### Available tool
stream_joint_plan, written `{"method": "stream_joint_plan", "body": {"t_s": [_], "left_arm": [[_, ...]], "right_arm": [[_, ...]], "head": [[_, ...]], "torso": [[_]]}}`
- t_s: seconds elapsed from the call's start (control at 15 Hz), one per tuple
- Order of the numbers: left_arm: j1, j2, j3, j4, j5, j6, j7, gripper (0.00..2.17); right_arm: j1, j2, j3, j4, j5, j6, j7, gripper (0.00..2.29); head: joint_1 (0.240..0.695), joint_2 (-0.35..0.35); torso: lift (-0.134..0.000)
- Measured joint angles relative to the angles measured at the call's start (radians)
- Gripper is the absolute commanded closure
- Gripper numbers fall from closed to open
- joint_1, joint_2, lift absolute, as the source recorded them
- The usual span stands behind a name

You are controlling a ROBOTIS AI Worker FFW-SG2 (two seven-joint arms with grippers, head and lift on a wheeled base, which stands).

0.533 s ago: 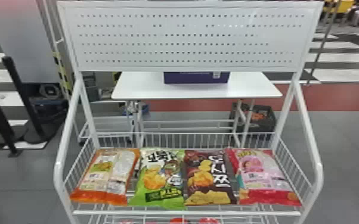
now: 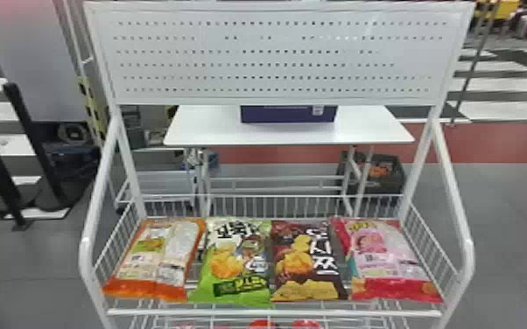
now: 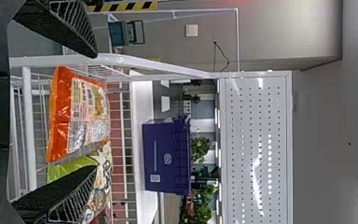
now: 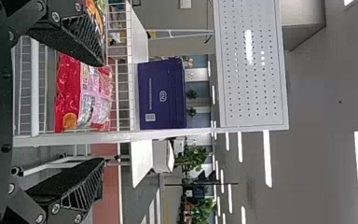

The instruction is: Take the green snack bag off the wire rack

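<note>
The green snack bag (image 2: pixel 232 262) lies face up in the basket of the wire rack (image 2: pixel 275 312), between the orange bag (image 2: pixel 144 267) and the brown bag (image 2: pixel 308 258); the pink bag (image 2: pixel 383 253) completes the row. This side-by-side layout presumably serves display: each front faces up, and the mesh walls retain the row. The left gripper (image 3: pixel 96 112) is in front of the rack toward the orange bag, its fingers spread with nothing pinched; the opening is likely set to admit a bag. The right gripper (image 4: pixel 104 112) is at the pink bag's end, its fingers also spread and unloaded. The left unit appears the nearer choice for the green bag. The packs are glossy film pillows, plump at the middle, with flatter, crimped ends; the green one is pale above and bright green below. The rack is white-coated round tube and thin wire, topped by a flat perforated panel (image 2: pixel 275 57). The finger pads are black and grainy, with ribbed, wedge-shaped sides. Contact between the green bag and its neighbours cannot be fully confirmed; allow for snagging on adjacent film during extraction.
</note>
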Motion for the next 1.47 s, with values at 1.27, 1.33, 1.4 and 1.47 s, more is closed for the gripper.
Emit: {"method": "stream_joint_plan", "body": {"t_s": [1.27,1.33,1.4,1.47], "left_arm": [[-0.917,-0.165,-0.497,0.599,-0.015,0.503,0.004,0.05],[-0.936,-0.167,-0.495,0.625,-0.013,0.503,0.004,0.05],[-0.948,-0.167,-0.49,0.641,-0.011,0.505,0.004,0.05],[-0.956,-0.167,-0.483,0.656,-0.01,0.507,0.003,0.08]], "right_arm": [[-0.002,0.0,0.0,0.031,0.004,-0.006,0.0,0.17],[-0.004,-0.001,-0.001,0.036,0.002,-0.006,0.0,0.17],[-0.007,-0.002,-0.001,0.038,0.001,-0.006,0.0,0.17],[-0.009,-0.003,-0.002,0.04,-0.001,-0.006,0.0,0.17]], "head": [[0.499,0.0],[0.499,0.0],[0.499,0.0],[0.499,0.0]], "torso": [[0.0],[0.0],[0.0],[0.0]]}}
